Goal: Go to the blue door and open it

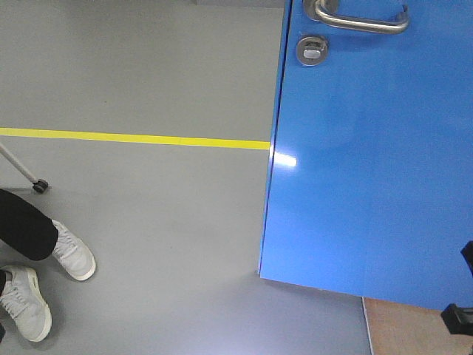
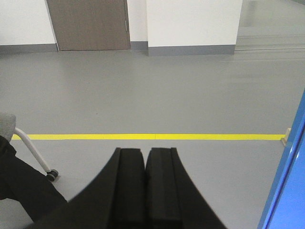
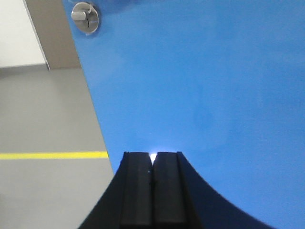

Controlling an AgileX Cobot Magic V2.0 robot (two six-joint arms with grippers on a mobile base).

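The blue door (image 1: 369, 163) fills the right half of the front view, glossy, with a silver lever handle (image 1: 358, 16) at the top and a round thumb-turn lock (image 1: 312, 50) below it. In the right wrist view the blue door (image 3: 205, 86) stands close ahead and its lock (image 3: 86, 17) shows at the upper left. My right gripper (image 3: 153, 153) is shut with nothing in it, pointing at the panel below the lock. My left gripper (image 2: 145, 150) is shut and empty, facing the grey floor; the door's edge (image 2: 290, 181) shows at the right.
A yellow floor line (image 1: 133, 137) runs across the grey floor. A person's white shoes (image 1: 44, 274) and a wheeled chair leg (image 1: 38, 185) are at the left. A brown door (image 2: 88, 24) and white walls stand far off. Brown flooring (image 1: 414, 329) shows under the door.
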